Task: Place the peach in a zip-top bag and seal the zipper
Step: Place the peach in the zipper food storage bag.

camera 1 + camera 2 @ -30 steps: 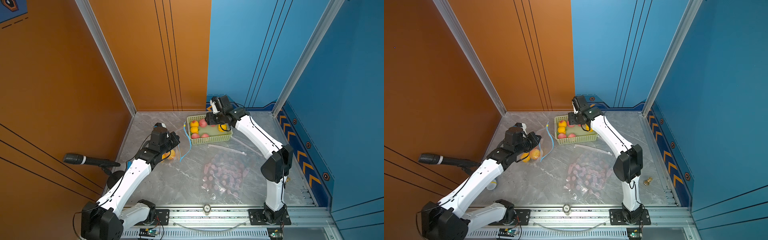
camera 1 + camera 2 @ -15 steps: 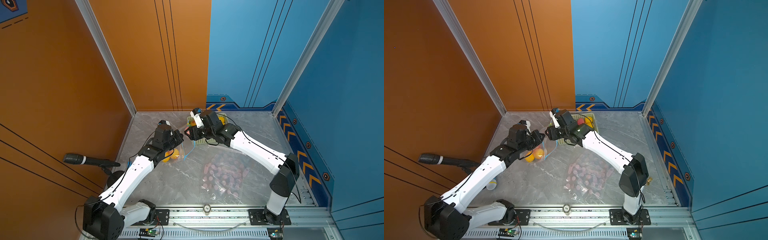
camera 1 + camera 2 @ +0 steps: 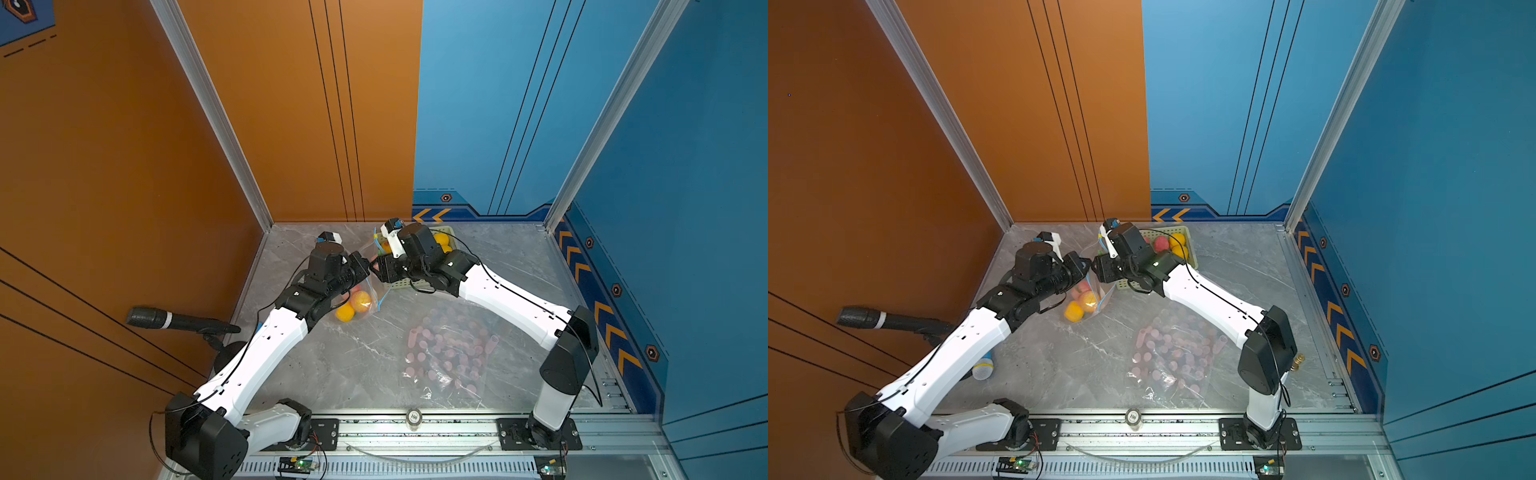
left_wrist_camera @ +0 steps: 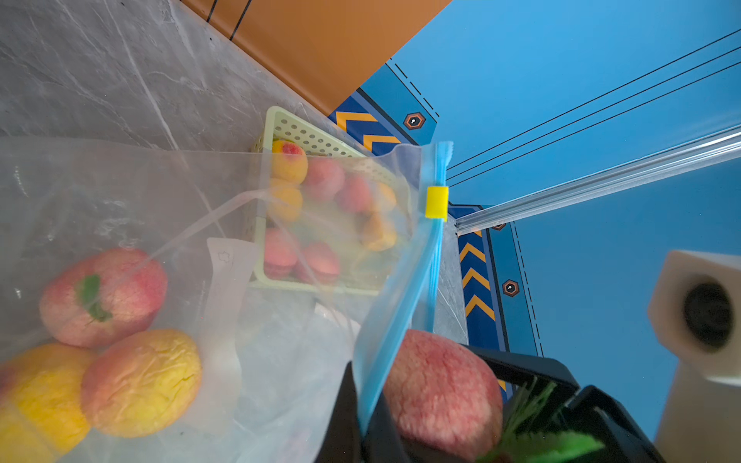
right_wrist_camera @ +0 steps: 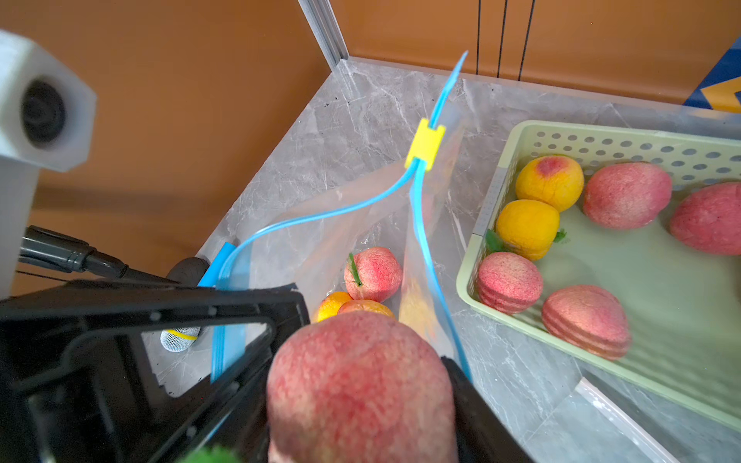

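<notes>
The right hand (image 3: 381, 269) grasps a pink peach (image 5: 361, 385), holding it between the parted lips of the zip-top bag (image 5: 361, 208). Facing it, nearly fingertip to fingertip, the left hand (image 3: 360, 266) is clenched on the bag's blue zipper edge (image 4: 405, 288). Three fruit lie inside, below both hands. A green basket (image 5: 521, 134) sits beside the right hand on the surface (image 3: 365, 357).

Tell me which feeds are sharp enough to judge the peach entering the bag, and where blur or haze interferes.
Right wrist: the peach is close to the lens and soft, but the yellow slider and basket are crisp. Left wrist: peach sharp, basket hazy through the zip-top bag. Both top views: evenly lit and sharp, but the bag mouth is small in frame.
</notes>
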Robot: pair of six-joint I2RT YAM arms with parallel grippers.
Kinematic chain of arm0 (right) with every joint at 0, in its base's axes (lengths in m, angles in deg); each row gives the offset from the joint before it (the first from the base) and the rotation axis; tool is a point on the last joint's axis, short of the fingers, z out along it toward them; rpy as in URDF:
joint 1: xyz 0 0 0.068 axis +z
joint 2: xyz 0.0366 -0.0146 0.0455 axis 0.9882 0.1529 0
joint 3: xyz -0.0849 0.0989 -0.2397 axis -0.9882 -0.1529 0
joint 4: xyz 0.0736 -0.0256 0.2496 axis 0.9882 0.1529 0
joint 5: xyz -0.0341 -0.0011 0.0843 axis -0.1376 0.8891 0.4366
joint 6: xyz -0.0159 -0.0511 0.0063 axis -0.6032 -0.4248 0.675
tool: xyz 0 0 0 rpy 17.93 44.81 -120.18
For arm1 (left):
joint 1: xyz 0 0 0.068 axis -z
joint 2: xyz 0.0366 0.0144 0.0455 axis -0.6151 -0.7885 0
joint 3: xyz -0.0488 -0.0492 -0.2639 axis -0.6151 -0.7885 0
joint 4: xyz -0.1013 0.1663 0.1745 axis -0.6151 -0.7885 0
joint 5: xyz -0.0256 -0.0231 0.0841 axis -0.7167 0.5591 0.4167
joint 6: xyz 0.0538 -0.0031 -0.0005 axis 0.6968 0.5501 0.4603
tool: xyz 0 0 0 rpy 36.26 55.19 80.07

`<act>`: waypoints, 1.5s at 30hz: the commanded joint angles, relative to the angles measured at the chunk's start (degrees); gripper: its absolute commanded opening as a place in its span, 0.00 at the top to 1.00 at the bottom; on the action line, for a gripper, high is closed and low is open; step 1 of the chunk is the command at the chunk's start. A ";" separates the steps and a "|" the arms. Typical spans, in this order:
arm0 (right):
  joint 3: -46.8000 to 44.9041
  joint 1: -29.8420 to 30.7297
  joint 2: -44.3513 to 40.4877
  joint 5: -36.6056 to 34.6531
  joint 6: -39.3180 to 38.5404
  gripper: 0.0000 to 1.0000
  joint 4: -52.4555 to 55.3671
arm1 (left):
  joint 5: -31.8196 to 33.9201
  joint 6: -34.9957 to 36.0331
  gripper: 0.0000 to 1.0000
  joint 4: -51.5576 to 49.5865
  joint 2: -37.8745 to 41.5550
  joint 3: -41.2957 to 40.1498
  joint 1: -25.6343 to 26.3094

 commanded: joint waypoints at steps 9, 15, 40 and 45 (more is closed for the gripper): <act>1.83 0.33 1.25 -3.03 0.32 0.39 2.11 | -0.59 0.03 1.00 0.64 0.73 0.81 0.97; 1.94 0.55 0.66 -3.70 -0.38 0.28 2.59 | -1.09 -0.51 1.00 1.20 0.29 0.73 0.93; -3.88 2.30 -11.84 -13.31 4.83 0.41 7.25 | 1.30 -1.82 1.00 1.60 -0.04 0.45 0.42; -9.48 1.17 -14.01 -11.15 12.82 0.49 6.48 | 1.36 -1.92 1.00 1.78 -0.32 0.51 0.29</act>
